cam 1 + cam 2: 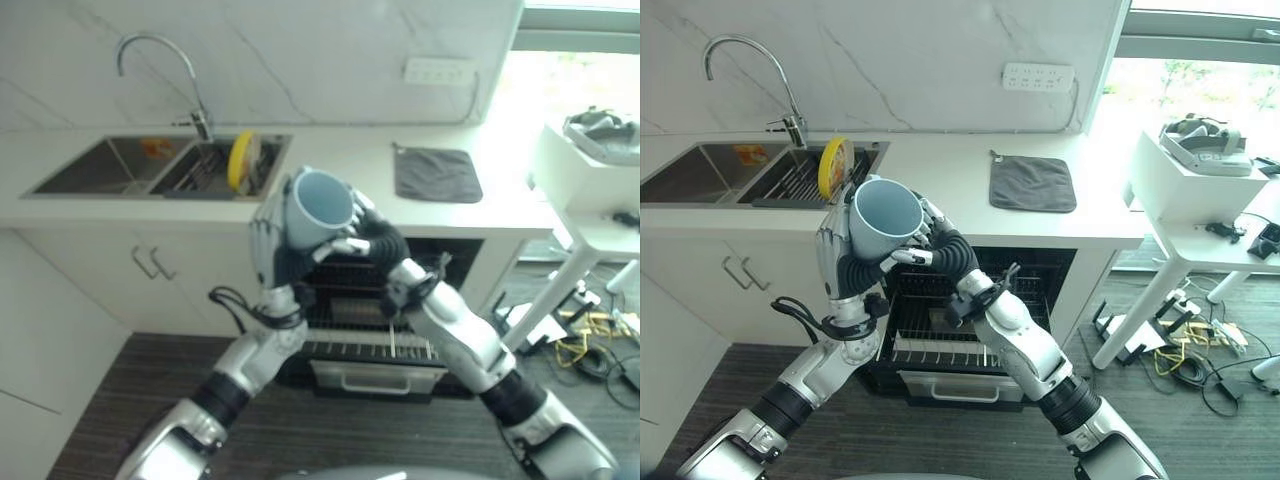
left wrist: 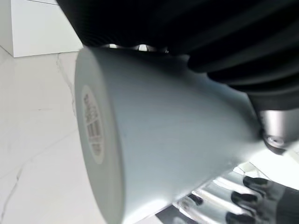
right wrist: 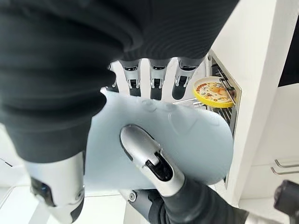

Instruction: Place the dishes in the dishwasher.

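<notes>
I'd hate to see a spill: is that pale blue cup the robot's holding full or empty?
Empty. The cup is tipped with its mouth toward the head camera, showing a bare inside. Only the left hand grips it.

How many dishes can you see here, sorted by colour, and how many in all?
Pale blue: 1, the cup held up in the left hand, above the open dishwasher.
Yellow: 1, the plate standing on edge in the sink.
Total: 2 dishes.
</notes>
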Robot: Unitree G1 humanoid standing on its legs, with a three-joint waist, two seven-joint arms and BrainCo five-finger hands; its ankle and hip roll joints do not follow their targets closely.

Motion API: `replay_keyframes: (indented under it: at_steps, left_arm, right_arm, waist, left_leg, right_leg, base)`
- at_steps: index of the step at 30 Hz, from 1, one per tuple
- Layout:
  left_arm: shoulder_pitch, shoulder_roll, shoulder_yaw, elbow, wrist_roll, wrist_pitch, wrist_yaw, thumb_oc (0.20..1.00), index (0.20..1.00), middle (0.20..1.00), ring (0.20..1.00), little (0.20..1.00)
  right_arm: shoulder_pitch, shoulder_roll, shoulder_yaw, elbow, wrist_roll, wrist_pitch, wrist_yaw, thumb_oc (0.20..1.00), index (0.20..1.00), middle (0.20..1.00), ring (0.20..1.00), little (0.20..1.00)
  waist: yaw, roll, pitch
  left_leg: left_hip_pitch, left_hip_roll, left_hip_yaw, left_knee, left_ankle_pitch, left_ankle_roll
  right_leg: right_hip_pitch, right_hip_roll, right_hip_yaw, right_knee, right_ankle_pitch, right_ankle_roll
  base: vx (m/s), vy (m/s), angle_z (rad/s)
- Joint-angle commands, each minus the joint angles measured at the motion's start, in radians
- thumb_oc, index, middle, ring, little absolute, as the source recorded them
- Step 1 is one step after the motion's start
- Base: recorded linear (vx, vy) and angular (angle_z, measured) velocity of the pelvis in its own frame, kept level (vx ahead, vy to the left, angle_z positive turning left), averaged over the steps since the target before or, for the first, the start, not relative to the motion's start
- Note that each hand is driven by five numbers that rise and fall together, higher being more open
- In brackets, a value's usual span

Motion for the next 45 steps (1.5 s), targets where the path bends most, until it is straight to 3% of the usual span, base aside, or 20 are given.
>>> replay_keyframes:
  at_steps: [1,23,26,27,34,41,42,43,45]
  left_arm:
    - [-0.151,0.008,-0.067,0.012,0.008,0.002,0.000,0.200,0.200,0.200,0.200,0.200]
    - [-0.174,-0.019,-0.138,0.022,-0.015,0.009,-0.023,0.200,0.200,0.200,0.200,0.200]
    - [-0.174,-0.019,-0.149,0.024,-0.015,0.003,-0.029,0.200,0.200,0.200,0.200,0.200]
    - [-0.173,-0.019,-0.152,0.027,-0.016,0.000,-0.028,0.200,0.200,0.200,0.200,0.200]
    - [-0.170,-0.030,-0.182,0.044,-0.017,-0.025,-0.042,0.200,0.200,0.200,0.200,0.200]
    - [-0.172,-0.034,-0.208,0.044,-0.028,-0.009,-0.061,0.200,0.200,0.200,0.200,0.200]
    - [-0.171,-0.036,-0.209,0.047,-0.026,-0.008,-0.062,0.517,0.517,0.517,0.517,0.517]
    - [-0.171,-0.037,-0.210,0.049,-0.026,-0.007,-0.062,1.000,1.000,1.000,1.000,1.000]
    - [-0.169,-0.040,-0.210,0.056,-0.039,-0.011,-0.060,1.000,1.000,1.000,1.000,1.000]
  right_arm:
    - [-0.138,0.058,0.002,0.002,0.019,-0.028,-0.011,1.000,1.000,1.000,1.000,1.000]
    - [-0.192,0.096,0.033,0.048,-0.026,-0.026,-0.057,1.000,1.000,1.000,1.000,1.000]
    - [-0.198,0.096,0.036,0.049,-0.041,-0.036,-0.056,0.256,0.256,0.256,0.256,0.256]
    - [-0.200,0.097,0.037,0.049,-0.042,-0.040,-0.056,0.200,0.200,0.200,0.200,0.200]
    - [-0.216,0.103,0.037,0.046,-0.042,-0.073,-0.085,0.200,0.200,0.200,0.200,0.200]
    - [-0.223,0.109,0.035,0.035,-0.066,-0.110,-0.117,0.200,0.200,0.200,0.200,0.200]
    - [-0.224,0.108,0.033,0.032,-0.065,-0.114,-0.121,0.200,0.200,0.200,0.200,0.200]
    - [-0.225,0.108,0.032,0.030,-0.062,-0.118,-0.126,0.200,0.200,0.200,0.200,0.200]
    - [-0.226,0.109,0.027,0.027,-0.044,-0.131,-0.141,0.200,0.200,0.200,0.200,0.200]
  waist:
    - [0.025,-0.052,0.018]
    - [0.042,-0.047,0.038]
    - [0.042,-0.046,0.041]
    - [0.042,-0.046,0.041]
    - [0.041,-0.041,0.047]
    - [0.039,-0.037,0.049]
    - [0.039,-0.036,0.050]
    - [0.038,-0.036,0.051]
    - [0.037,-0.034,0.051]
  left_leg:
    - [0.000,0.016,-0.025,0.015,-0.037,-0.022]
    - [-0.016,0.013,-0.052,0.034,-0.041,-0.019]
    - [-0.018,0.013,-0.054,0.038,-0.043,-0.018]
    - [-0.017,0.012,-0.054,0.038,-0.043,-0.018]
    - [-0.019,0.013,-0.055,0.050,-0.047,-0.017]
    - [-0.019,0.013,-0.055,0.053,-0.049,-0.015]
    - [-0.019,0.013,-0.056,0.052,-0.049,-0.015]
    - [-0.019,0.013,-0.055,0.052,-0.049,-0.015]
    - [-0.019,0.014,-0.053,0.052,-0.047,-0.015]
  right_leg:
    - [0.020,-0.077,-0.042,-0.006,0.002,0.032]
    - [0.018,-0.080,-0.041,0.005,-0.005,0.026]
    - [0.017,-0.080,-0.039,0.008,-0.006,0.025]
    - [0.016,-0.080,-0.038,0.009,-0.007,0.025]
    - [0.015,-0.082,-0.036,0.017,-0.011,0.021]
    - [0.016,-0.082,-0.034,0.016,-0.013,0.019]
    - [0.015,-0.082,-0.033,0.016,-0.013,0.018]
    - [0.015,-0.082,-0.033,0.017,-0.013,0.018]
    - [0.015,-0.083,-0.034,0.017,-0.014,0.017]
  base:
    - [0.00,0.000,0.00]
    - [0.00,0.000,0.01]
    - [0.01,-0.004,0.05]
    - [0.00,0.000,0.00]
    - [0.00,0.000,0.00]
    - [0.00,0.000,0.00]
    - [0.00,0.000,0.00]
    - [0.00,0.000,0.00]
    - [0.00,0.000,0.00]
